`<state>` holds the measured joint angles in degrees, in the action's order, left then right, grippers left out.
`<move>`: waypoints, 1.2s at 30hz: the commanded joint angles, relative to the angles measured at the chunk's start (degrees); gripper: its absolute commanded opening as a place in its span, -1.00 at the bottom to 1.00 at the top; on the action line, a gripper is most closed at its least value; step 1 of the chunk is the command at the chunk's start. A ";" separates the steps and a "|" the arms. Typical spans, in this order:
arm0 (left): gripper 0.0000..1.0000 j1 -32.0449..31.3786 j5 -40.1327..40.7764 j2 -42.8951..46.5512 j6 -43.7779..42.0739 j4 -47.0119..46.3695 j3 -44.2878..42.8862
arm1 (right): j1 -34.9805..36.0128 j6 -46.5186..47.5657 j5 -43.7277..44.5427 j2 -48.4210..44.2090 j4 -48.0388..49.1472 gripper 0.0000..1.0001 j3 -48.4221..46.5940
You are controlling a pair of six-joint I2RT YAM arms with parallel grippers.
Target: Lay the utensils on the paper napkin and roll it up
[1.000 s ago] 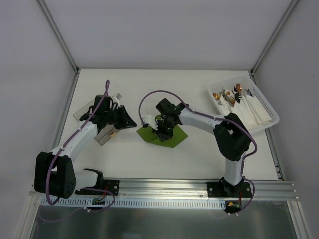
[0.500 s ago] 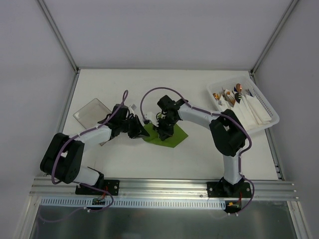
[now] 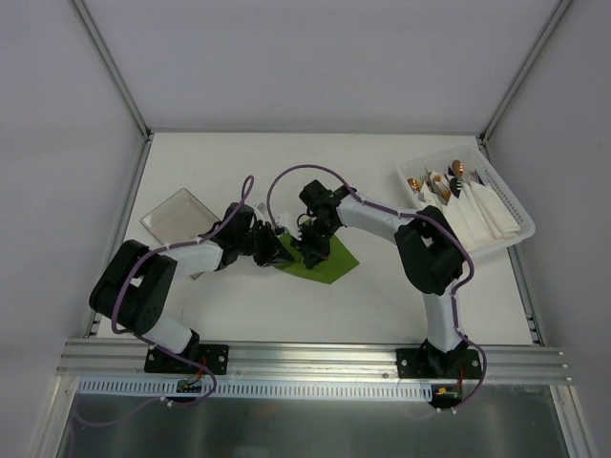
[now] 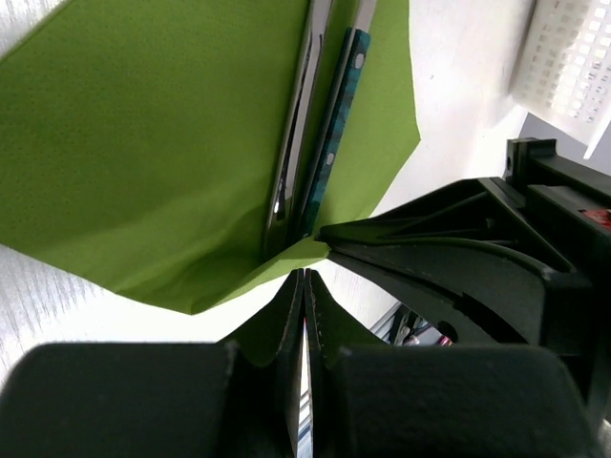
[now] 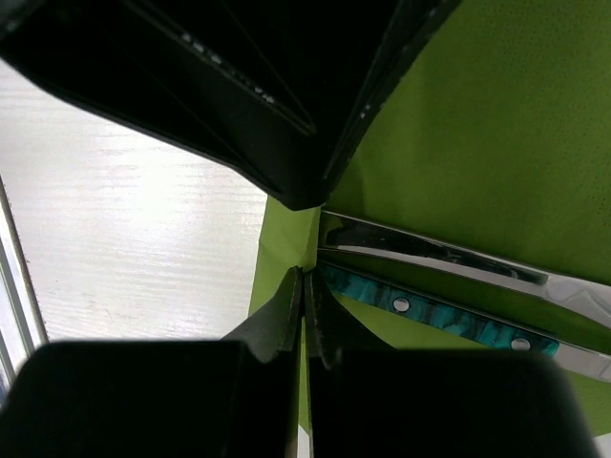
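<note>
Left fingers (image 4: 320,324) together, clamped on paper napkin (image 4: 143,143) corner fold. Right fingers (image 5: 277,324) together, clamped on same fold, tips just beside left. Utensils (image 4: 329,143) side by side on napkin. Napkin mid-worktop (image 3: 382,181). White basket (image 3: 528,227) far right.

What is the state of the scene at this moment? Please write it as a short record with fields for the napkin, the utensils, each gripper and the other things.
napkin: green paper napkin, lying on the table
utensils: two visible, a teal-handled piece and a silvery piece, side by side on the napkin
left gripper: left gripper shut on the napkin's near edge
right gripper: right gripper shut on the same edge, tips almost meeting the left's
other things: white basket at far right; clear lid at left
</note>
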<state>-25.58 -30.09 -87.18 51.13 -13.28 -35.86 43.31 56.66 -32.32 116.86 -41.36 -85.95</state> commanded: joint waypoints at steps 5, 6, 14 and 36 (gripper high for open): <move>-1.00 -0.78 -1.20 -1.68 1.86 -5.09 0.87 | -1.21 1.08 -1.96 1.00 -1.96 -0.99 -2.38; -1.00 -0.78 -1.55 -1.77 1.86 -5.27 0.96 | -1.38 1.08 -2.05 1.09 -1.88 -0.99 -2.46; -1.00 -1.05 -1.82 -2.38 2.13 -6.14 1.67 | -1.47 1.08 -2.22 1.88 -2.32 -0.96 -3.43; -1.00 -1.05 0.64 -9.06 4.76 -3.96 0.70 | -1.56 0.73 -2.49 3.99 -3.72 -0.48 -6.51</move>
<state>-25.96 -30.92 -95.18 55.02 -18.15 -34.74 41.87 56.47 -33.76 120.64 -44.01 -89.84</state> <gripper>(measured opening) 0.003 0.191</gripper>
